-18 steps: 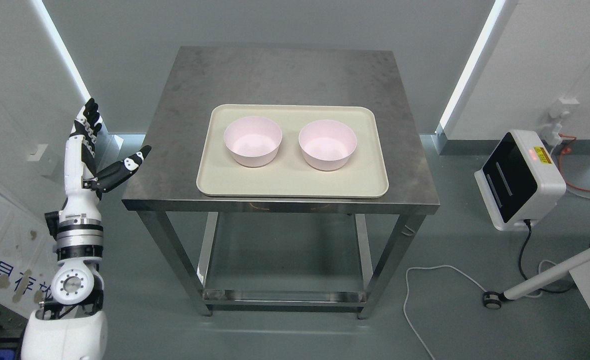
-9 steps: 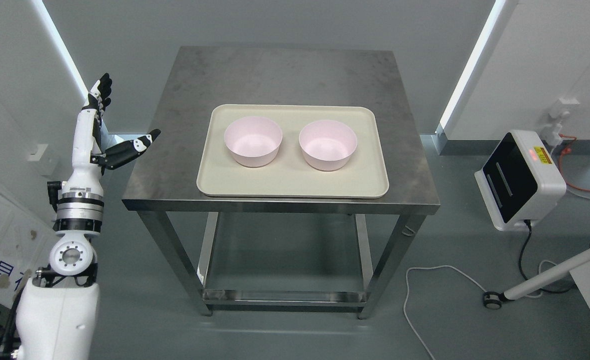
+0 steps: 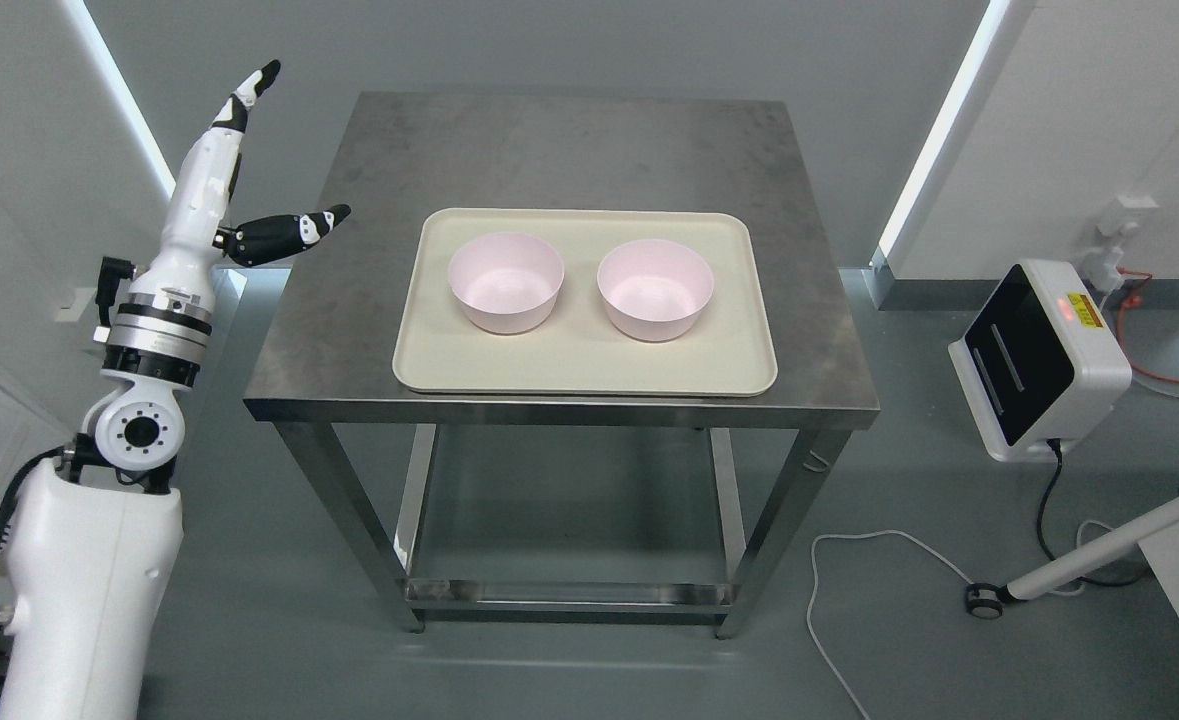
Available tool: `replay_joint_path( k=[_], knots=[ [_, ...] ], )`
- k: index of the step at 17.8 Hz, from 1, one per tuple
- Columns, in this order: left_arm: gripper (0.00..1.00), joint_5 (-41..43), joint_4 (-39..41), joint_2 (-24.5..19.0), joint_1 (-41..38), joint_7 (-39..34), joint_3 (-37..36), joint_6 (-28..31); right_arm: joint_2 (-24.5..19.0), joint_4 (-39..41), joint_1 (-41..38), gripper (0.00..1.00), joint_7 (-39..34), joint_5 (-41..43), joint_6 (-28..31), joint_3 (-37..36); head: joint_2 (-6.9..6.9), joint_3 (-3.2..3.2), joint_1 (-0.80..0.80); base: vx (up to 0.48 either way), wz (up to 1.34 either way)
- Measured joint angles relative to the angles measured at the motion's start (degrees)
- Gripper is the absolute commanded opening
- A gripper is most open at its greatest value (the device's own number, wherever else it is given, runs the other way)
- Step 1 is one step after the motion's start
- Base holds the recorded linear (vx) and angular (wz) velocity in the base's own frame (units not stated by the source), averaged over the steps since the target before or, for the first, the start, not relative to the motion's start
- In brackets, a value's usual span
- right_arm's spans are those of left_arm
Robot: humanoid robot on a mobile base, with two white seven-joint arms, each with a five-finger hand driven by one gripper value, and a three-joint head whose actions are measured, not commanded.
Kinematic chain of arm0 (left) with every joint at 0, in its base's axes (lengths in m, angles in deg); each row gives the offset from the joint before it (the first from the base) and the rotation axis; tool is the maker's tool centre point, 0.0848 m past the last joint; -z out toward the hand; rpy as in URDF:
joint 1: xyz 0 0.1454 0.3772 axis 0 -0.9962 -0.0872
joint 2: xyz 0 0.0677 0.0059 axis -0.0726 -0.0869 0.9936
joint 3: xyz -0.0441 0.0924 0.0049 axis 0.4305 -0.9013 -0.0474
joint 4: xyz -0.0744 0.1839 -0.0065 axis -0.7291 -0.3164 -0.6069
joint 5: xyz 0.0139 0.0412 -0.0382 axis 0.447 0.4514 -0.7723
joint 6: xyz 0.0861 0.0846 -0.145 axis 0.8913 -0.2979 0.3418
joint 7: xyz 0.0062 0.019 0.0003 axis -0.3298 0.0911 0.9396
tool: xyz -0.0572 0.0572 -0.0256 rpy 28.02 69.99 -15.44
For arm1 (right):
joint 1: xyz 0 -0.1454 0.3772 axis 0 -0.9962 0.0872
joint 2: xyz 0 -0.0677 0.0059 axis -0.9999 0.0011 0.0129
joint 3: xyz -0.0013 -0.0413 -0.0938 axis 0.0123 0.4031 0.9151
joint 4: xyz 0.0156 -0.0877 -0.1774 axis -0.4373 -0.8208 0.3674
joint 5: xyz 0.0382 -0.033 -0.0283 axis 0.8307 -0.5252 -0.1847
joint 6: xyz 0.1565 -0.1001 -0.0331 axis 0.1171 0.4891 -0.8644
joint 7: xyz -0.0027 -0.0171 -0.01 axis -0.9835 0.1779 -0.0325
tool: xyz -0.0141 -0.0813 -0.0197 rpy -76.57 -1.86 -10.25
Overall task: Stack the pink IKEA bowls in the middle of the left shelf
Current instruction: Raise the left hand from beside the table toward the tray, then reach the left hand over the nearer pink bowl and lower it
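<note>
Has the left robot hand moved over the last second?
Yes. The left robot hand has risen and shifted toward the steel table; its thumb tip now overlaps the table's left edge. Fingers open, holding nothing.

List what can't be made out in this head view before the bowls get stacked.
- Right arm: out of frame entirely.
- Left hand: raised beside the table, fingers spread; its palm side faces away, so the inner fingers overlap.
- Undersides of the left bowl and right bowl: hidden where they rest on the tray.
- Yellow label on the white device: too small to read.
</note>
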Motion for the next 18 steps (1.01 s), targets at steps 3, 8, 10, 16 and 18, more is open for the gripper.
replay_joint_path(
  k=[3, 8, 10, 16, 18],
  knots=[
    [1.0, 3.4, -0.2, -2.6, 2.2, 6.7, -0.7, -7.2, 0.0, 0.0, 0.0, 1.0, 0.0, 0.0, 0.0, 0.0, 0.0, 0.0, 0.0, 0.0, 0.0],
    [1.0, 5.9, -0.4, -5.9, 4.6, 10.5, -3.3, -17.3, 0.0, 0.0, 0.0, 1.0, 0.0, 0.0, 0.0, 0.0, 0.0, 0.0, 0.0, 0.0, 0.0],
    [1.0, 6.6, -0.4, -7.2, 5.9, 10.9, -5.4, -19.2, 0.0, 0.0, 0.0, 1.0, 0.0, 0.0, 0.0, 0.0, 0.0, 0.0, 0.0, 0.0, 0.0],
    [0.99, 14.3, 0.2, -10.8, 11.6, 10.9, -15.5, -19.3, 0.0, 0.0, 0.0, 1.0, 0.0, 0.0, 0.0, 0.0, 0.0, 0.0, 0.0, 0.0, 0.0],
    [0.97, 17.9, 0.5, -11.2, 12.7, 10.5, -18.2, -18.9, 0.0, 0.0, 0.0, 1.0, 0.0, 0.0, 0.0, 0.0, 0.0, 0.0, 0.0, 0.0, 0.0]
  ],
)
